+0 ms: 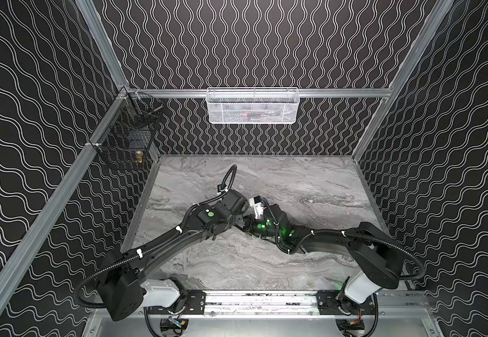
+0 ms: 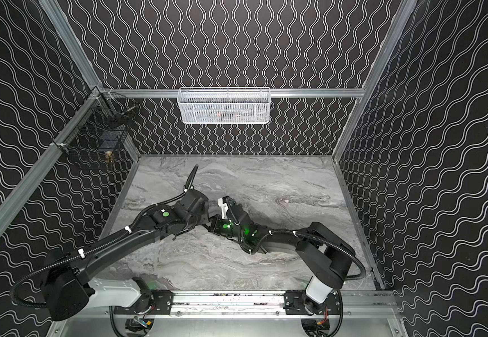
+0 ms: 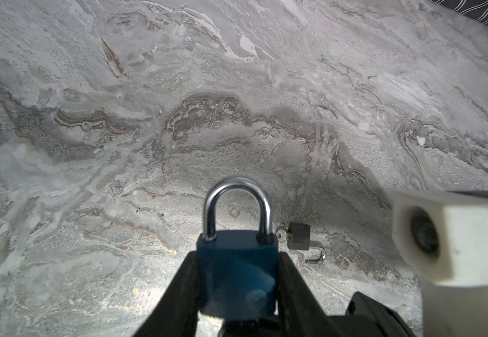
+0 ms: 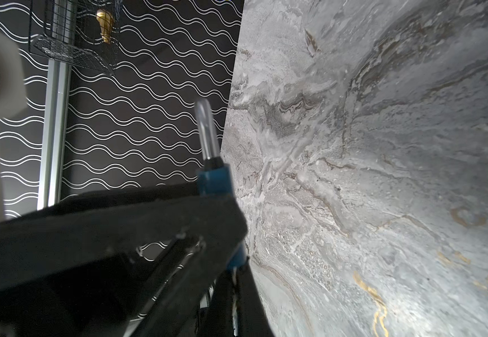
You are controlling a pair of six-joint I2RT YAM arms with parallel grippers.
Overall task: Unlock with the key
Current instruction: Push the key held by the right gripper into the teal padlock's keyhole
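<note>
Left wrist view: left tool [image 3: 237,259] clamps blue metal padlock [image 3: 237,280].
Right tool [image 1: 246,225] pinched closed, key unseen; steady padlock, twist gently.

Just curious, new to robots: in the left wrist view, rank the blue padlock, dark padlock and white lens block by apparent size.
1. white lens block, cut off at the edge
2. blue padlock, in the left claw
3. dark padlock, on the table
It lies farther off, so real sizes are unsure.
</note>
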